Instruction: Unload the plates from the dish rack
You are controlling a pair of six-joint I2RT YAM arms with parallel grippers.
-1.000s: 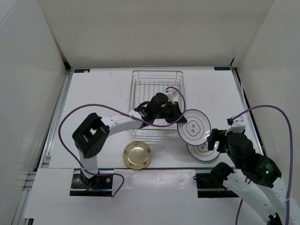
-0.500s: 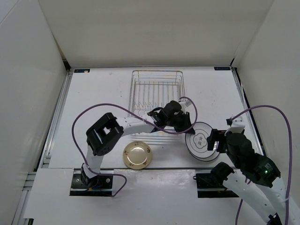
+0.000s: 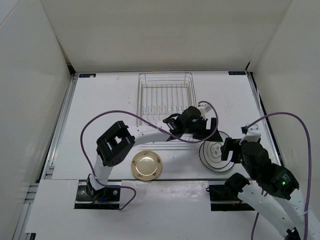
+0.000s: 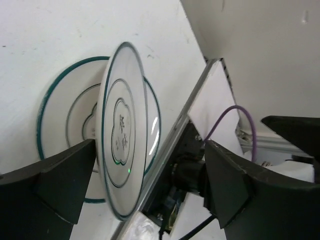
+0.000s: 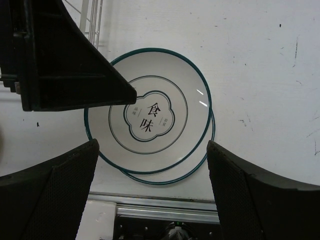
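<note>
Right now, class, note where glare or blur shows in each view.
Right wrist: two small white glints on the upper white round plate with green rings; jaws dark and soft. Left wrist: jaws blurred, plate sharp. Top external: sharp, evenly lit.

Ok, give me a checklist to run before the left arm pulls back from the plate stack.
1. No plate in the dish rack: ok.
2. Jaws of the left gripper open: ok, they stand either side of the upper ringed plate.
3. That plate lying flat on the lower ringed plate: not ok, the left wrist view shows it tilted.
4. The right gripper open and empty: ok.
5. The tan plate lying apart from the stack: ok.
</note>
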